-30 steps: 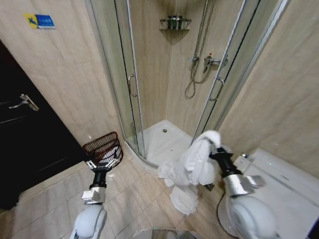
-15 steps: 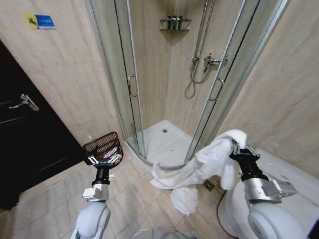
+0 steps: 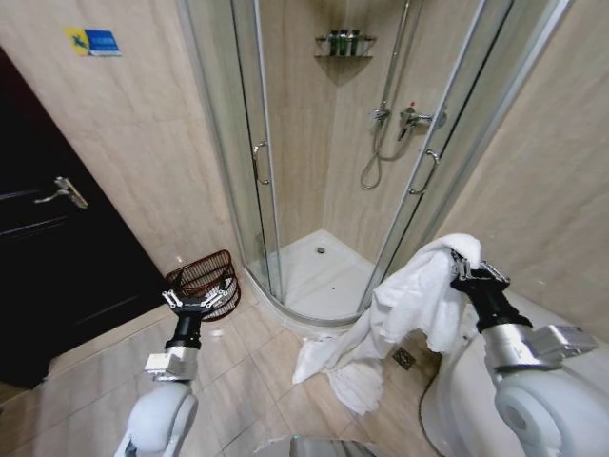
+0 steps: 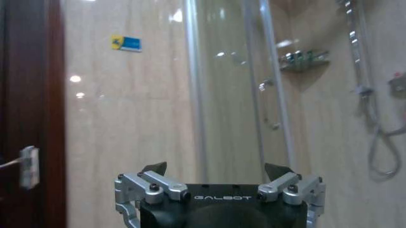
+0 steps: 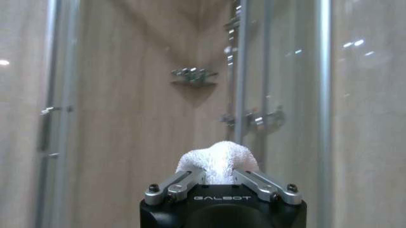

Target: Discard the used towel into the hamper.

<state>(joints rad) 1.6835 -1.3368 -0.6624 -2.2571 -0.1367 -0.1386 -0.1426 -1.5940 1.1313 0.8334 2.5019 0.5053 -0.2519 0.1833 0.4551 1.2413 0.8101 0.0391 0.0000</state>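
Head view: one white terry towel [image 3: 409,305], one dark reddish-brown round wire hamper [image 3: 205,279], two grippers.
Right gripper [image 3: 473,275] clamps the draped towel; left gripper [image 3: 199,300] spread, empty, near the floor-standing hamper.

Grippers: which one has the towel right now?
The right gripper, raised beside the shower enclosure, is shut on the white towel, which hangs down to the floor. The left gripper is open and empty, near the hamper.
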